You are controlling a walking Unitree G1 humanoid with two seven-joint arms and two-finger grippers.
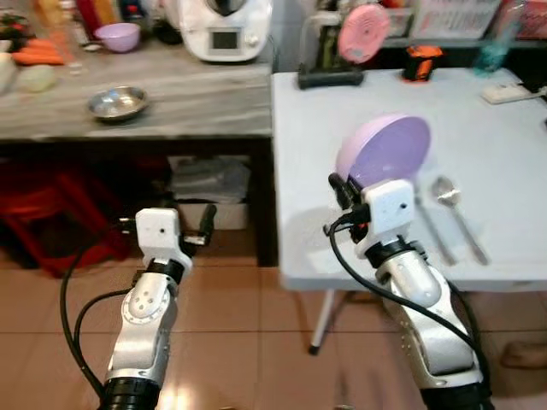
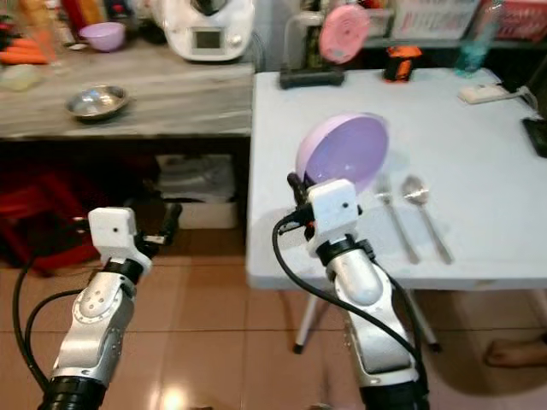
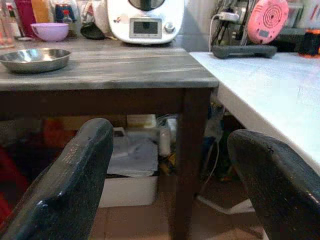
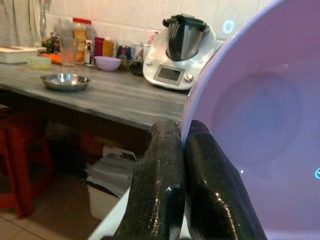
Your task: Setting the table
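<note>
My right gripper point(image 1: 345, 190) is shut on the rim of a purple bowl point(image 1: 389, 150), which it holds tilted on edge above the near left part of the white table point(image 1: 504, 145). In the right wrist view the two black fingers point(image 4: 165, 180) pinch the bowl point(image 4: 260, 125) rim. A fork point(image 1: 432, 224) and a spoon point(image 1: 453, 209) lie on the table just right of the bowl. My left gripper point(image 1: 206, 224) is open and empty, held low in front of the wooden counter point(image 1: 197, 102), over the floor.
A steel bowl point(image 1: 117, 103) sits on the wooden counter, with a small purple bowl point(image 1: 118, 36) and a white kitchen machine point(image 1: 224, 30) behind it. A pink fan point(image 1: 363, 32) and an orange item point(image 1: 422, 61) stand at the table's back. A red stool point(image 1: 47, 213) and boxes sit under the counter.
</note>
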